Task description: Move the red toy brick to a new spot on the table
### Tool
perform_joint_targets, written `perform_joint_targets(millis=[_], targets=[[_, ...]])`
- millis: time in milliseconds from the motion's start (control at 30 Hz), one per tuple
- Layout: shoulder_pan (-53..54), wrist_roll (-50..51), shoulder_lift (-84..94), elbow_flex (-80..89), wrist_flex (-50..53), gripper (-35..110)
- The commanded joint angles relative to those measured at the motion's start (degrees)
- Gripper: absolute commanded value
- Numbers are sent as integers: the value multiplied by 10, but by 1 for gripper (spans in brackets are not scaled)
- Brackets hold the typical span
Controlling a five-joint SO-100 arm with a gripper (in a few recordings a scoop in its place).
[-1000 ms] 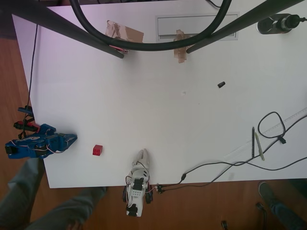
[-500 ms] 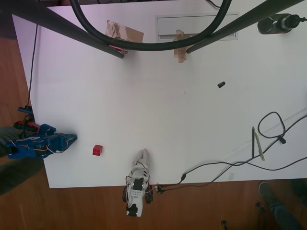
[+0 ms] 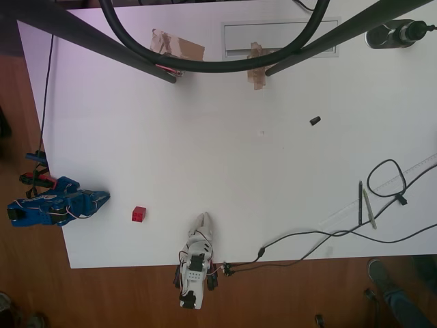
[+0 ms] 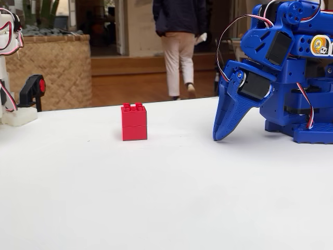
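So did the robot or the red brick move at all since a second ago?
No. The brick sits at the same spot on the table, and the blue end effector rests beside it, not touching it. What changed is off the table: the person's legs at the lower left of the overhead view have gone. The small black piece and the cables stayed put.

The red toy brick [image 3: 138, 214] stands upright on the desk [image 3: 225, 164], studs on top, undisturbed and free of contact. In the fixed view [image 4: 134, 123] a horizontal seam runs across its middle, so it reads as two stacked pieces. In the overhead view it sits near the desk's lower left corner, close to the bottom edge. The desk is white, smooth and rectangular.
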Motion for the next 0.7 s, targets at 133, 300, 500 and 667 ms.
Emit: perform_joint_targets(millis=[133,300,500,667], targets=[[-4,4,22,19,4,0],[-4,7,22,19,4,0],[-8,8,22,19,4,0],[-9,9,22,19,4,0]])
